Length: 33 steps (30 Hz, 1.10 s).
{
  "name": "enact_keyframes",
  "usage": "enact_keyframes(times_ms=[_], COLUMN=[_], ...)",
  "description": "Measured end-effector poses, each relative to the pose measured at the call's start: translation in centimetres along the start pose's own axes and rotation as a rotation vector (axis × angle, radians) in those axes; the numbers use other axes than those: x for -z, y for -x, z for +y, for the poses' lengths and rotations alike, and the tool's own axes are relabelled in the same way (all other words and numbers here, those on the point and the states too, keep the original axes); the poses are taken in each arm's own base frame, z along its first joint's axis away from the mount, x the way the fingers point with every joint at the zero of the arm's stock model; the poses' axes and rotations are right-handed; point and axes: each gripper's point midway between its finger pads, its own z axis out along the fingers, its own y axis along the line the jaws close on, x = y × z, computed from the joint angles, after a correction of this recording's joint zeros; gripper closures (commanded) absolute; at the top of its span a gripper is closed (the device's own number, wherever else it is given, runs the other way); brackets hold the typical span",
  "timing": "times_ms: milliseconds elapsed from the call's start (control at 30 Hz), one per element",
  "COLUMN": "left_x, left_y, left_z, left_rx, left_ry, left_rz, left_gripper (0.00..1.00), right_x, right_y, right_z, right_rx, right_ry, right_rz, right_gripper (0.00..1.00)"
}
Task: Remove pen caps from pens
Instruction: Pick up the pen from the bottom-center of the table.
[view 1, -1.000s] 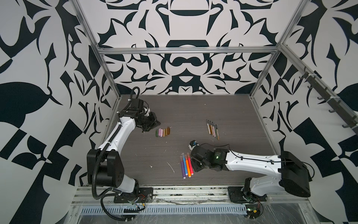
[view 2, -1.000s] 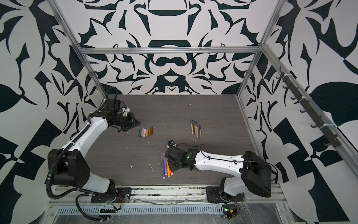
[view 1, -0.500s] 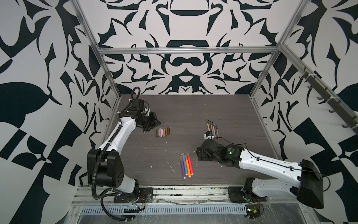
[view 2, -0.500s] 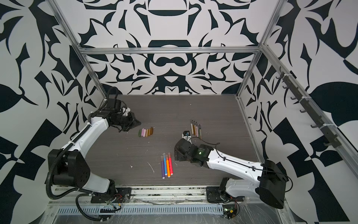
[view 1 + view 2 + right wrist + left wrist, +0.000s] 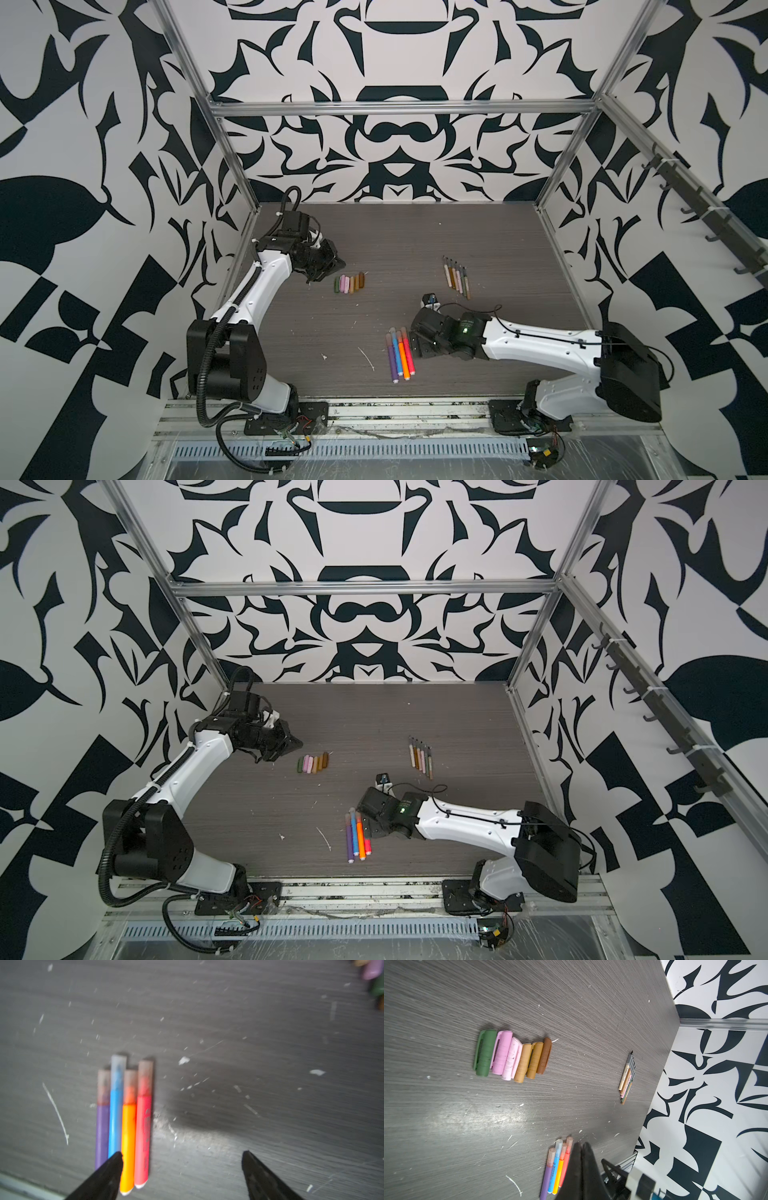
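- Four bright pens (image 5: 124,1126), translucent caps (image 5: 124,1078) on, lay together near the desk's (image 5: 228,1022) front edge.
- Best move (a judgement): straddle the outermost pink-red pen (image 5: 143,1136) alone.
- The right end effector (image 5: 182,1153) hung wide open, empty, one fingertip (image 5: 116,1161) over the barrels.
- The left end effector (image 5: 581,1147) was shut, empty.

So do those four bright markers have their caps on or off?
On. In the right wrist view, each of the four bright markers ends in a translucent cap over its tip.
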Motion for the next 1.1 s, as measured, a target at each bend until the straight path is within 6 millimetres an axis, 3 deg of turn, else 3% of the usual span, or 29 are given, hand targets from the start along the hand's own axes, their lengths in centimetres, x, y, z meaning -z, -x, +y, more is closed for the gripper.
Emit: enact_keyframes(times_ms=[300, 533, 833, 1100], left_x=[-0.1, -0.1, -0.1, -0.2], left_y=[-0.1, -0.2, -0.2, -0.2], left_z=[-0.3, -0.4, -0.4, -0.4], left_rx=[0.000, 0.007, 0.010, 0.013], left_ry=[-0.006, -0.011, -0.011, -0.011], left_rz=[0.003, 0.008, 0.008, 0.008], left_gripper=[0.95, 0.95, 0.95, 0.95], right_x=[-1.0, -0.9, -1.0, -3.0], right_y=[-2.9, -3.1, -2.8, -3.8], right_z=[1.1, 1.5, 1.7, 2.4], right_rx=[0.044, 0.052, 0.026, 0.040], right_ry=[0.005, 0.017, 0.017, -0.012], right_rz=[0.109, 0.117, 0.111, 0.188], right_gripper=[0.17, 0.38, 0.42, 0.52])
